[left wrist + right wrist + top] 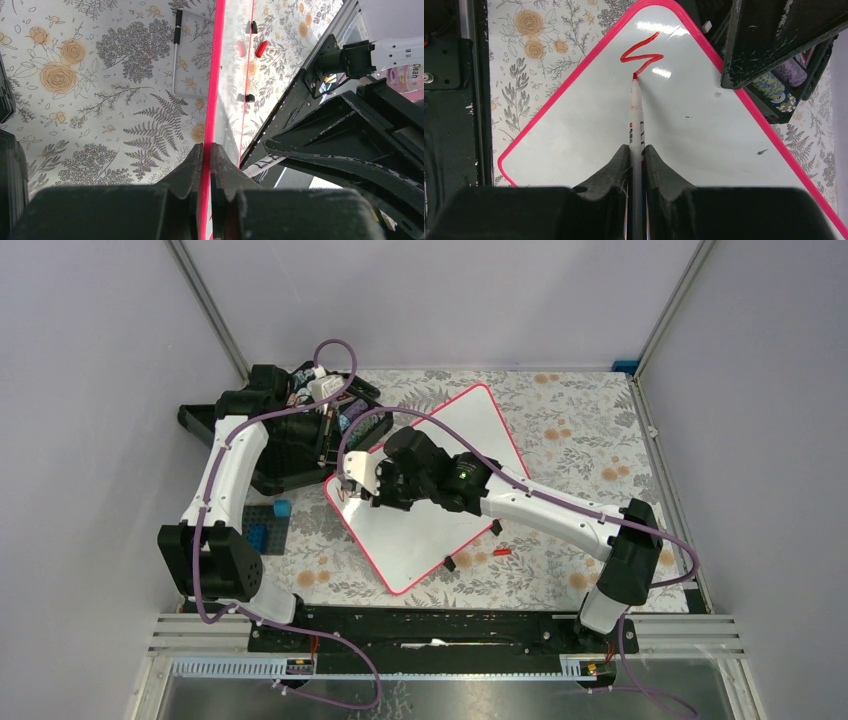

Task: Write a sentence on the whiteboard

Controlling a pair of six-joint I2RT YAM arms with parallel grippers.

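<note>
The whiteboard (470,430) lies mid-table and looks thin, stiff, light and slick, so likely to slide. The left gripper (206,152) clamps its pink rim (216,75) at 10 o'clock. The right gripper (636,150) pinches a red marker (636,110), with a zigzag stroke (641,52) at 9 o'clock.

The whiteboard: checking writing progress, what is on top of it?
A short red zigzag near one corner, the marker tip at its end, held by the right gripper. The gripper hides the whiteboard beneath it.
</note>
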